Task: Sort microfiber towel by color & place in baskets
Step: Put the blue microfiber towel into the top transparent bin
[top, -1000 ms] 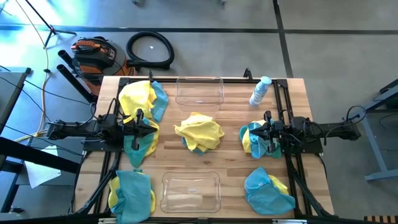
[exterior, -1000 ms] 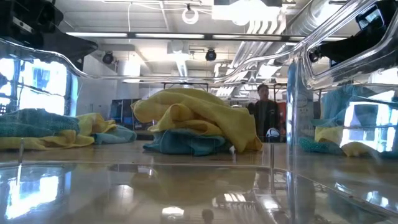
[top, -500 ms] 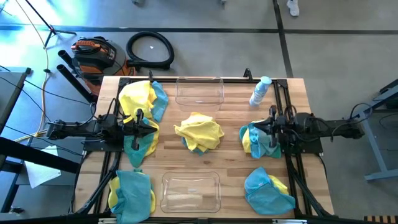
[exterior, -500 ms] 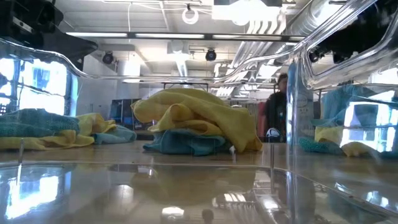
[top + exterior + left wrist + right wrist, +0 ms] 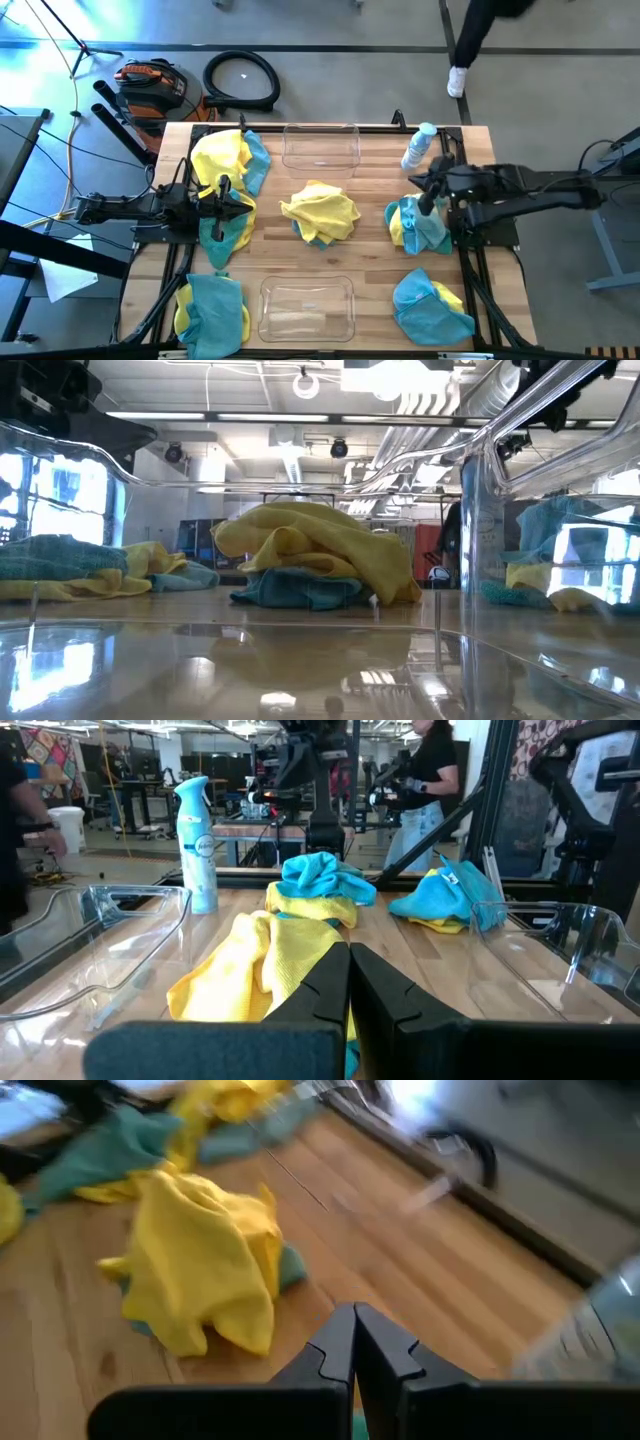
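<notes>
Yellow and teal microfiber towels lie in several heaps on the wooden table. The centre pile (image 5: 320, 212) (image 5: 320, 555) (image 5: 200, 1270) is yellow lying over teal. Other heaps lie at the far left (image 5: 228, 158), near left (image 5: 212, 310), right (image 5: 415, 228) and near right (image 5: 432, 305). One transparent basket (image 5: 320, 148) stands at the far edge and one (image 5: 306, 305) at the near edge. My left gripper (image 5: 246, 205) (image 5: 348, 982) is shut above the left-middle heap (image 5: 225, 228). My right gripper (image 5: 422, 197) (image 5: 353, 1348) is shut and raised above the right heap.
A light-blue-and-white spray bottle (image 5: 418, 147) (image 5: 198, 845) stands near the far right corner, close to my right arm. Bare wood shows between the centre pile and the baskets. A person's leg (image 5: 470, 45) shows on the floor beyond the far edge.
My right arm has lifted off the right heap and swung toward the far edge, tipping to look down at the centre pile; its fingers stay shut. A person has walked past beyond the table's far side. The towels have kept still.
</notes>
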Motion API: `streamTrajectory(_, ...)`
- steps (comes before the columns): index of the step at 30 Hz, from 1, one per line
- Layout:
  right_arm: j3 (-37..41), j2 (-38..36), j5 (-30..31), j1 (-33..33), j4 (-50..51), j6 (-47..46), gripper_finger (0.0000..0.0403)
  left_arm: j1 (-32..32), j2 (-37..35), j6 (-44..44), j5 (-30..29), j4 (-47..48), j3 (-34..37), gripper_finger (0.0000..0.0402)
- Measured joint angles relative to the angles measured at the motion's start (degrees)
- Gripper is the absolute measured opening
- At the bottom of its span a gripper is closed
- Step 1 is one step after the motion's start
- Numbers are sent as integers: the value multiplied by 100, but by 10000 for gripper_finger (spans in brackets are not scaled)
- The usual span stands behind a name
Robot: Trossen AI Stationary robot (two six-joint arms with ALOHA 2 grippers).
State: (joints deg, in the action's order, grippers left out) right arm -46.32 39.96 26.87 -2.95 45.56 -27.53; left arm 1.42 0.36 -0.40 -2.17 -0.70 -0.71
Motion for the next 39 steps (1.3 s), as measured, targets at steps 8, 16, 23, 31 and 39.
streamTrajectory(8, -1644, 1504, -51, 49, 2650, -2292, 0, -1, -1, 0, 1, 0, 0, 0)
streamTrajectory(16, -1833, 2040, -1177, 49, 3701, -4317, 0, -1, -2, 1, 0, 1, 0, 0)
streamTrajectory(23, -1343, 2074, -1862, -23, 3615, -4858, 0, 1, 0, 1, 0, -1, 2, 0)
streamTrajectory(31, -974, 2074, -2361, -97, 3083, -4957, 55, 0, -2, 1, 0, 1, 2, 0)
streamTrajectory(39, -895, 2085, -1991, -95, 3062, -4465, 162, -1, 0, 1, 0, -1, 0, 0)
